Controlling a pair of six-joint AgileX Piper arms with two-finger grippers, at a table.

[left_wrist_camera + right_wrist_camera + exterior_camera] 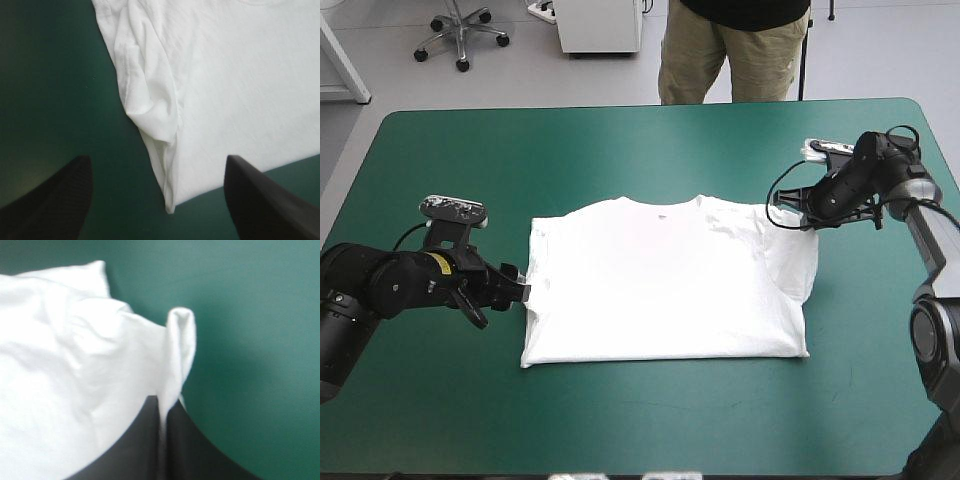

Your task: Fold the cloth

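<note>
- Across the middle of the teal-green table cover (620, 420) lies the white short-sleeved cloth T-shirt (660, 290), spread flat.
- At the T-shirt's right sleeve, the right gripper (161, 410) has its black fin-shaped fingers pinched on a raised fold.
- Beside the T-shirt's left sleeve, the left gripper (157, 160) stands wide apart and holds nothing.

A white T-shirt (660, 285) lies spread on the teal-green table (620, 150).
</note>
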